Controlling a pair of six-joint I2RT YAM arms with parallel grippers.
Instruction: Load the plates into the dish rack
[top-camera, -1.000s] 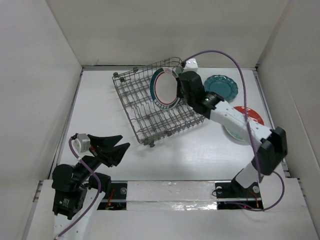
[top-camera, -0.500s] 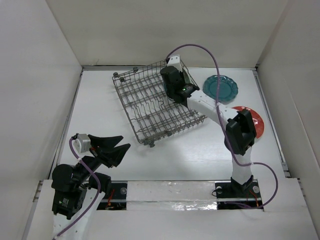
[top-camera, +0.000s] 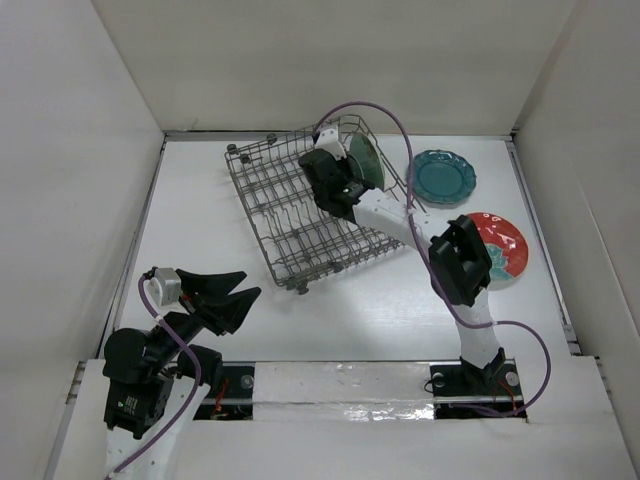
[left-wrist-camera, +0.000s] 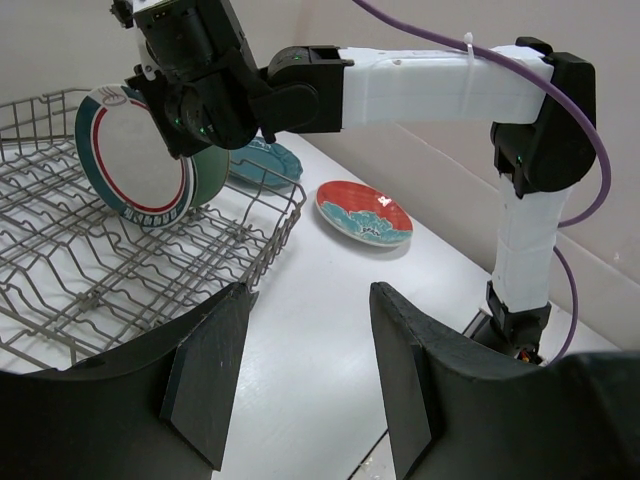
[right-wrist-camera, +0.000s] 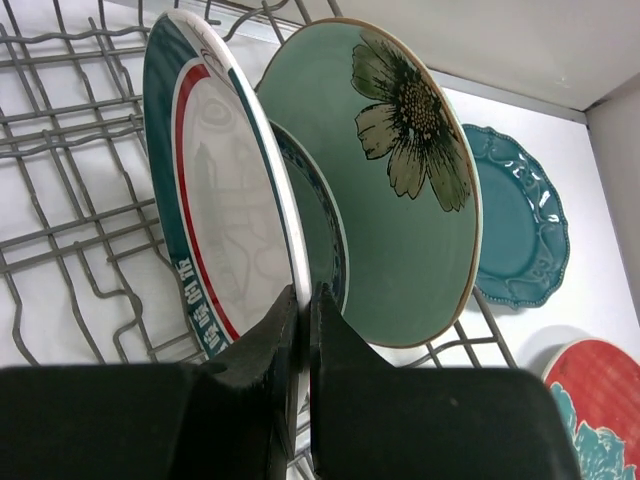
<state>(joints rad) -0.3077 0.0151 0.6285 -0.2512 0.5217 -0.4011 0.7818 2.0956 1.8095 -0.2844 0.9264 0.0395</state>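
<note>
Grey dish rack (top-camera: 280, 200): green plate (right-wrist-camera: 400, 200), ringed plate (right-wrist-camera: 220, 230) upright | right end effector (right-wrist-camera: 303, 300) grips ringed plate | left end effector (left-wrist-camera: 310, 295) released

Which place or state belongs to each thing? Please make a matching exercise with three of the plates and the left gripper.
Things:
1. ringed plate
2. pale green plate
3. scalloped teal plate
4. left gripper

Places or states:
a. open, holding nothing
b. flat on the table
c. upright in the dish rack, rim pinched by the right gripper
d. upright in the dish rack, not gripped

Pairs: 1-c, 2-d, 3-b, 4-a
</note>
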